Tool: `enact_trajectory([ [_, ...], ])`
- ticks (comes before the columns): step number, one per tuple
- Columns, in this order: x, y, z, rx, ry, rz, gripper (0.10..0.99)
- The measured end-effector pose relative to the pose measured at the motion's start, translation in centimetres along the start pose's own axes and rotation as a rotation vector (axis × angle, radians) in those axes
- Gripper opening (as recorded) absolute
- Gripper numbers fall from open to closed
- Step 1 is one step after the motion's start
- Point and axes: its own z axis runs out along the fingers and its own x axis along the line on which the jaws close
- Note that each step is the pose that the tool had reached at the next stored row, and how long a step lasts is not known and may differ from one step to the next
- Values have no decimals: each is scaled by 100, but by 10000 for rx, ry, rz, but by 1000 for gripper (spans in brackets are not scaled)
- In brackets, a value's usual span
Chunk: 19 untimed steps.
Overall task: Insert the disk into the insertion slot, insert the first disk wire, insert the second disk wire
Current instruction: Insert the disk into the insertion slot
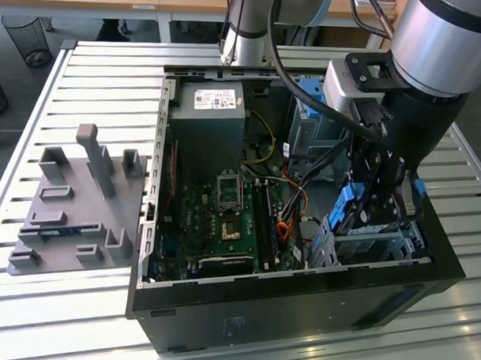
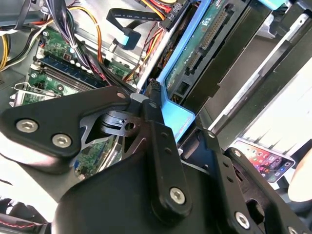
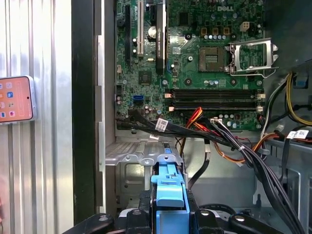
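Exterior view: the arm (image 1: 443, 45) and its black cabling cover most of the end effector (image 1: 374, 202). It hangs inside the open computer case (image 1: 300, 297), at the case corner nearest the bench (image 1: 78, 316) edge on the exterior view's right. Of the disk (image 1: 350, 209), only strips of blue carrier show past the wrist. It stands nearly upright over the insertion slot (image 1: 365, 246). Whether its lower end has entered the slot cannot be made out.

In the second wrist view a black finger (image 2: 161, 151) presses on the carrier's blue edge. In the first wrist view the carrier sits pinched between both fingers, so the end effector is clamped on the disk. The disk's far end is cut off in both wrist views.

A bundle of black, red and orange wires (image 3: 219, 139) crosses between the motherboard (image 3: 204, 63) and the slot, just beside the disk. A phone (image 3: 14, 100) lies on the bench beside the case. A grey fixture plate (image 1: 74, 206) sits near the bench edge on the exterior view's left, right beside the case.
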Motion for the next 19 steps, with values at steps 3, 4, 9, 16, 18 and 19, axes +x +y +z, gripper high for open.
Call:
enact_trajectory([
  [3, 0, 1, 18, 0, -1, 0, 365],
  [4, 0, 1, 23, 0, 0, 0, 365],
  [9, 0, 2, 55, 0, 0, 0, 365],
  [16, 0, 3, 94, 0, 0, 0, 365],
  [18, 0, 3, 105, 0, 0, 0, 365],
  [19, 0, 3, 110, 0, -1, 0, 365],
])
